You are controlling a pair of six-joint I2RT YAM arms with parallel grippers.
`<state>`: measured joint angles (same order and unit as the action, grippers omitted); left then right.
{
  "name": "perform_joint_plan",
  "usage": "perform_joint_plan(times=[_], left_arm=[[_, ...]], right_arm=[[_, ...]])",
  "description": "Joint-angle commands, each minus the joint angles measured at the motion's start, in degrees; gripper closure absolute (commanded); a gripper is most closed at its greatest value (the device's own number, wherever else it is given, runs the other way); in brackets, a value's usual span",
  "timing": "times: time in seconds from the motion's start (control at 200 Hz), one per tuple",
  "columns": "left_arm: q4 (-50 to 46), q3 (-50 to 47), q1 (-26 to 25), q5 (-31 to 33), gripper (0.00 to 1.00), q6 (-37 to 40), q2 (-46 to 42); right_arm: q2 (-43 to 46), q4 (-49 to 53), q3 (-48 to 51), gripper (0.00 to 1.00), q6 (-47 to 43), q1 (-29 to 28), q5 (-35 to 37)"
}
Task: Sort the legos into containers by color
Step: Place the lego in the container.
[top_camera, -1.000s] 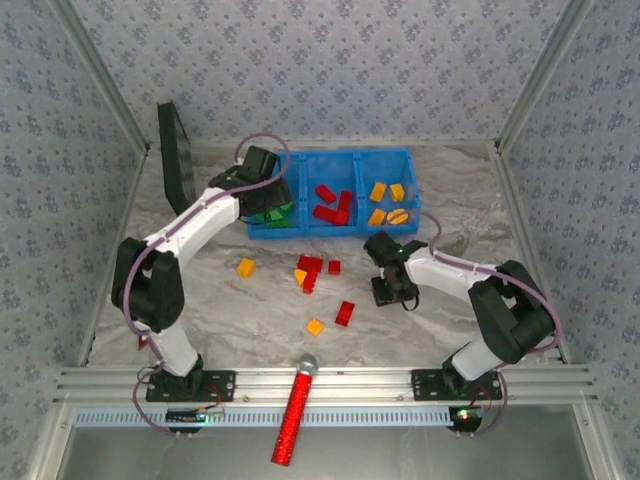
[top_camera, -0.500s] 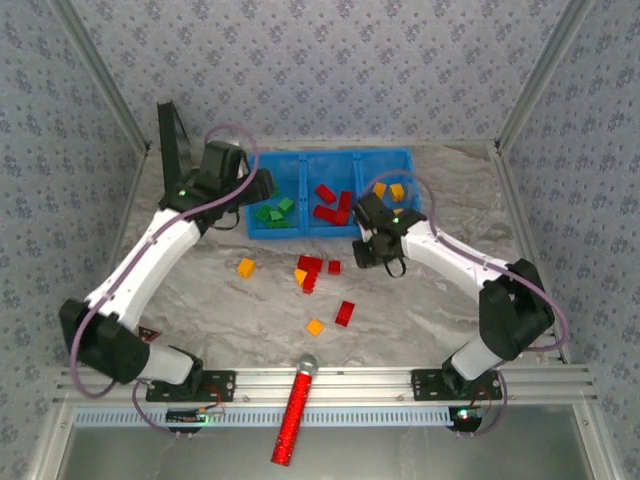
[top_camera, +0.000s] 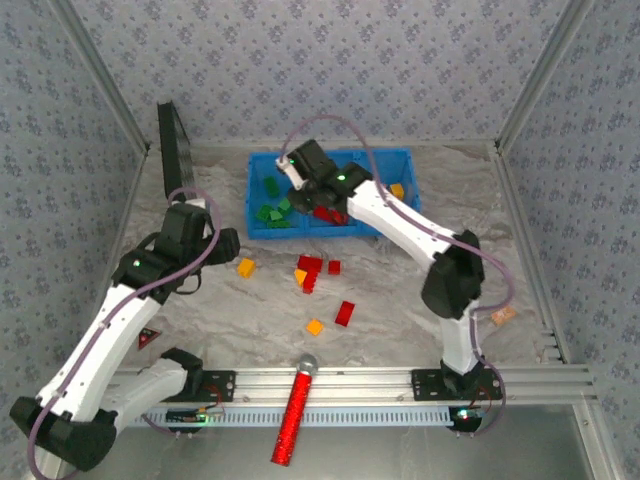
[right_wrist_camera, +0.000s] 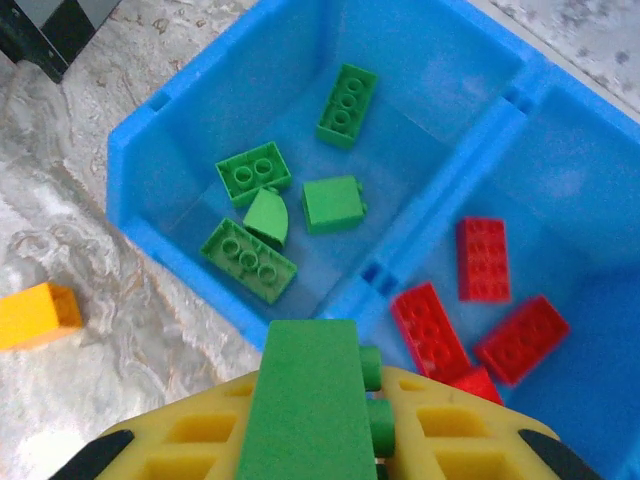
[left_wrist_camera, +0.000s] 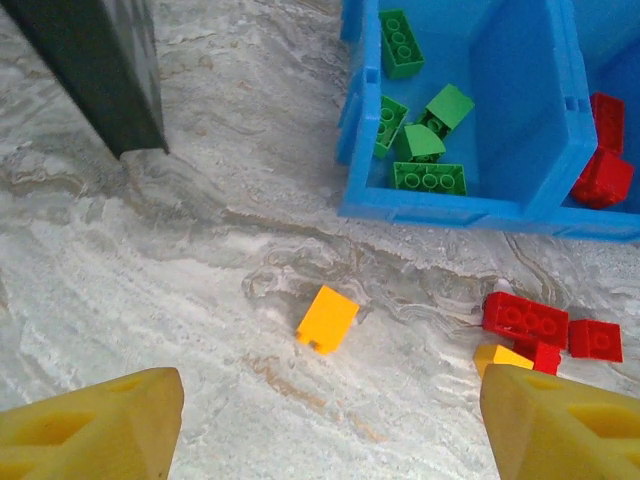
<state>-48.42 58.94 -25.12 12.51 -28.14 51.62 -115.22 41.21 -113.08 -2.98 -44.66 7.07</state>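
Note:
My right gripper (top_camera: 298, 180) hangs over the blue tray (top_camera: 400, 157), shut on a green brick (right_wrist_camera: 310, 400) above the wall between the left and middle compartments. In the left compartment lie several green legos (right_wrist_camera: 248, 175), in the middle one red legos (right_wrist_camera: 483, 258), and in the right one yellow-orange legos (top_camera: 397, 190). My left gripper (top_camera: 228, 243) stands open over the table. Its yellow fingers (left_wrist_camera: 100, 420) have nothing between them, and an orange brick (left_wrist_camera: 327, 320) lies just ahead of them.
Loose red bricks (top_camera: 310, 265) and another red brick (top_camera: 345, 313) lie mid-table beside a small orange one (top_camera: 315, 326). A black panel (top_camera: 172, 150) leans at the back left. A red glittery cylinder (top_camera: 293, 415) lies across the front rail.
My right arm swung from the table's middle up and left to the tray, carrying the green brick. My left arm pulled back from the left compartment toward the near left, and its jaws widened.

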Motion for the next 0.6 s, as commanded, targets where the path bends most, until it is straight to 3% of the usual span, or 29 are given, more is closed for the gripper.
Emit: perform_joint_plan(times=[0.0,0.26,0.47,0.595], left_arm=[[-4.8,-2.3,0.4,0.7,0.20,-2.0,-3.8],[-7.8,-6.9,0.6,-0.3,0.19,-5.0,-8.3],[-7.3,-10.4,0.6,-1.4,0.19,-6.3,-7.9],[-4.3,-14.0,0.6,-5.2,0.19,-8.2,-6.7]], right_arm=[[-8.0,2.4,-8.1,0.77,-5.3,-2.1,1.7],[-23.3,7.2,-24.0,0.77,-8.0,-4.2,3.6],[-26.4,6.3,-24.5,0.74,-7.0,-4.2,2.9],[-27.7,5.8,-24.4,0.71,-7.3,-3.9,2.2]])
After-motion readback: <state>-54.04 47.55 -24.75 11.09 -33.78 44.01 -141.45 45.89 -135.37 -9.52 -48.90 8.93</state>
